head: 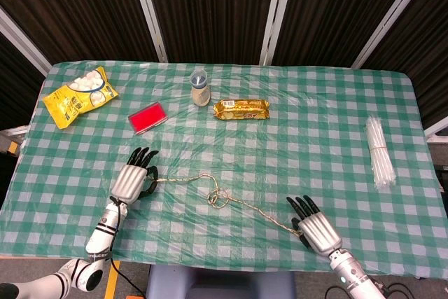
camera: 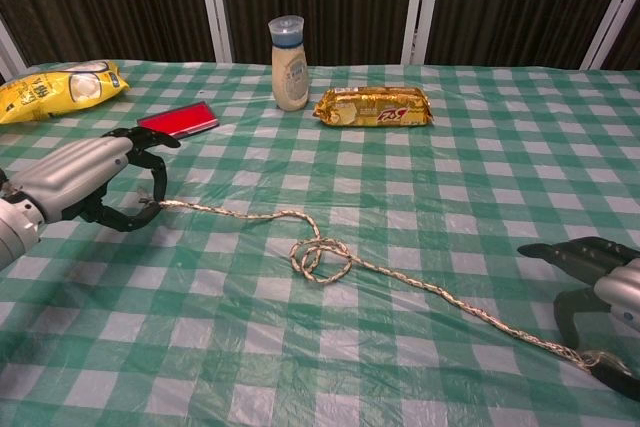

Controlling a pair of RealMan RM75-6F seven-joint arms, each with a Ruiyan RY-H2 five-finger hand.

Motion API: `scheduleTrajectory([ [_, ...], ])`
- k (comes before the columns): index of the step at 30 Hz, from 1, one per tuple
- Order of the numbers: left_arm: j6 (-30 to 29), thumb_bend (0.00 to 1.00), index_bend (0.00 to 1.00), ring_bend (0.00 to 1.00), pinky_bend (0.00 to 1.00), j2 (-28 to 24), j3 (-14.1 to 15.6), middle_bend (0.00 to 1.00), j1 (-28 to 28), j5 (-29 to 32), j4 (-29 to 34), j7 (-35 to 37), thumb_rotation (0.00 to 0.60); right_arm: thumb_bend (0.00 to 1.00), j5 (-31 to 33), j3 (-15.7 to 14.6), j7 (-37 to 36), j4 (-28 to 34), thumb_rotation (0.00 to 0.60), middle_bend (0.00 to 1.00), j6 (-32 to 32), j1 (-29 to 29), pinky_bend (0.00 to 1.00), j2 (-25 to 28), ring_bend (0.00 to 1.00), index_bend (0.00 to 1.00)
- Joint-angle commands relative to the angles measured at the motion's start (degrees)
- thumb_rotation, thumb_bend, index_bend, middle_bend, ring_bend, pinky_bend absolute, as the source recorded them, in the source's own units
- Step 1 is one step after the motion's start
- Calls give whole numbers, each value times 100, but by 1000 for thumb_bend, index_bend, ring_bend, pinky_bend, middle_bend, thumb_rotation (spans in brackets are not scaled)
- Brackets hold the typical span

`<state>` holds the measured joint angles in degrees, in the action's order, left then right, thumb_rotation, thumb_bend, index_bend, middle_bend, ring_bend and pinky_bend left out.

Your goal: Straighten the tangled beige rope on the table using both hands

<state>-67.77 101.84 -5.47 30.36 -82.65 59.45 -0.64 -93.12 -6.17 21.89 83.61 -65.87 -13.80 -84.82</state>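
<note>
The beige rope (camera: pixel 420 287) looks light and floppy, so the left hand (camera: pixel 95 182) and right hand (camera: pixel 600 292) each pinch an end, best for pulling out its knot (camera: pixel 320 260).

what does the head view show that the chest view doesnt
Only the head view shows the bundle of clear straws near the table's right edge. Only the chest view shows, up close, the left hand's fingers pinching the rope end. Both show the beige rope with its knot mid-table, the right hand at its other end, the yellow snack bag, red box, bottle and gold packet.
</note>
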Motion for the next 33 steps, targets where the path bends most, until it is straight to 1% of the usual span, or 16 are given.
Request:
scheduleTrajectory([
  [1, -2, 459, 626, 0, 7, -8, -3, 106, 1, -1, 4, -3, 600, 429, 29, -7, 25, 6, 600, 0, 33, -11, 0, -8, 0, 610],
  [3, 5, 459, 627, 0, 7, -16, -9, 105, -2, 10, 6, -2, 600, 429, 45, -8, 58, 7, 600, 11, 37, -14, 0, -18, 0, 642],
  [7, -3, 458, 628, 0, 7, -27, -12, 106, -15, 18, 0, 15, 600, 429, 53, -12, 117, -15, 600, 83, 5, -6, 0, -38, 0, 750],
  [10, -6, 458, 628, 0, 7, -34, -13, 106, -22, 22, -10, 19, 600, 437, 115, -12, 172, 9, 600, 115, 47, -13, 0, -20, 0, 781],
  [18, -54, 458, 629, 0, 7, -91, -64, 106, -32, 43, -11, 18, 600, 472, 70, 101, 18, 205, 600, 148, -300, 26, 0, 172, 0, 803],
  [23, -110, 460, 629, 0, 7, -166, -133, 106, -29, 63, -8, 41, 600, 528, 89, 258, -114, 370, 600, 151, -539, 34, 0, 359, 0, 803],
  [29, -169, 460, 628, 0, 8, -321, -267, 107, -9, 122, -46, 83, 600, 544, 113, 523, -248, 626, 600, 153, -768, -34, 0, 580, 0, 803],
  [33, -206, 459, 627, 0, 7, -492, -442, 111, 21, 228, -207, 153, 600, 543, 378, 823, -286, 812, 600, 154, -750, -143, 0, 760, 0, 803],
])
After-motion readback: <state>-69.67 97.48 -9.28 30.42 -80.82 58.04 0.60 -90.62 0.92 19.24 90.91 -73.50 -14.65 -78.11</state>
